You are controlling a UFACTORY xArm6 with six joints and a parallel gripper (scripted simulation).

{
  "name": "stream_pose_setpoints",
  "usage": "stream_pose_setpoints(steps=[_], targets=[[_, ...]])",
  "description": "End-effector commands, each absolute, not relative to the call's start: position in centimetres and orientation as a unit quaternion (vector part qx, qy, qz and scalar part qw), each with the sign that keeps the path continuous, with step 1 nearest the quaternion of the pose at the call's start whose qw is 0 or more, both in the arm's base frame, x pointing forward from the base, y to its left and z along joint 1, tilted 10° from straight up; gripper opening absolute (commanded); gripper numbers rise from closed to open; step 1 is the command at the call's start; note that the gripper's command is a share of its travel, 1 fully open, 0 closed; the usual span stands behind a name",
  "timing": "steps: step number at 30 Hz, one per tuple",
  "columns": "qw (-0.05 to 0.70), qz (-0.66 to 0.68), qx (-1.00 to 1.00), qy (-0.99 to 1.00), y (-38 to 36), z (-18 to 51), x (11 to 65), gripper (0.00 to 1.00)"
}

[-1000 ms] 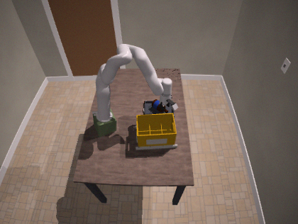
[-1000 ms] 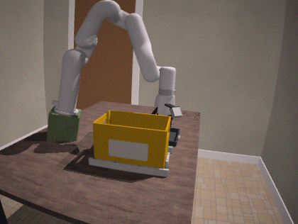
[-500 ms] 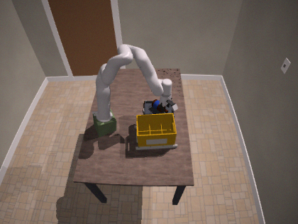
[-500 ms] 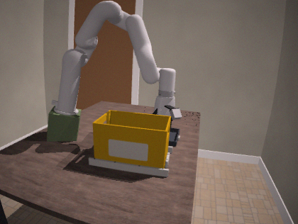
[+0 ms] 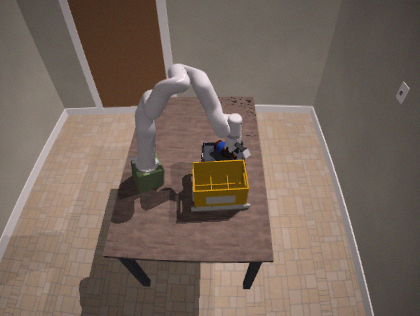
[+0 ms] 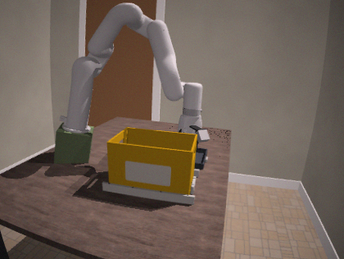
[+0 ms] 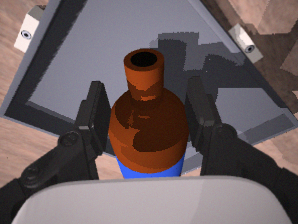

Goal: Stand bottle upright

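Note:
A brown bottle (image 7: 150, 130) (image 5: 219, 146) with a blue label is over the dark grey tray (image 7: 75, 60) (image 5: 206, 148) (image 6: 201, 157). In the wrist view its open mouth shows and its neck points away from me. My gripper (image 7: 146, 93) (image 5: 231, 150) is open, with one finger close to each side of the bottle's body. Whether the fingers touch it is hard to tell. The bottle's base is hidden below the camera housing.
A yellow crate (image 5: 220, 198) (image 6: 147, 164) with inner dividers stands on a pale base plate (image 6: 147, 193) just in front of the tray. The arm's green base block (image 5: 147, 176) (image 6: 73, 147) stands to the left. The table's right edge (image 5: 264, 190) runs close by the tray.

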State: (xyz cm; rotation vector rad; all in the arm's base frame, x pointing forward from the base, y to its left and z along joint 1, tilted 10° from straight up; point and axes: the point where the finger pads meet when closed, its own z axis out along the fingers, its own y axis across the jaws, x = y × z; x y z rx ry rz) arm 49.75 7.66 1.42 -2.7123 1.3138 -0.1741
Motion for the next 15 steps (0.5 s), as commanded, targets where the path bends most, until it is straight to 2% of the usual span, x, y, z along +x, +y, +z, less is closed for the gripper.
stream_pose_setpoints(steps=[1, 15], targets=[[0.063, -0.059, -0.897, 0.434, 7.7, 1.2, 50.0, 0.65], [0.063, -0.059, -0.897, 0.434, 7.8, 0.1, 50.2, 0.65]])
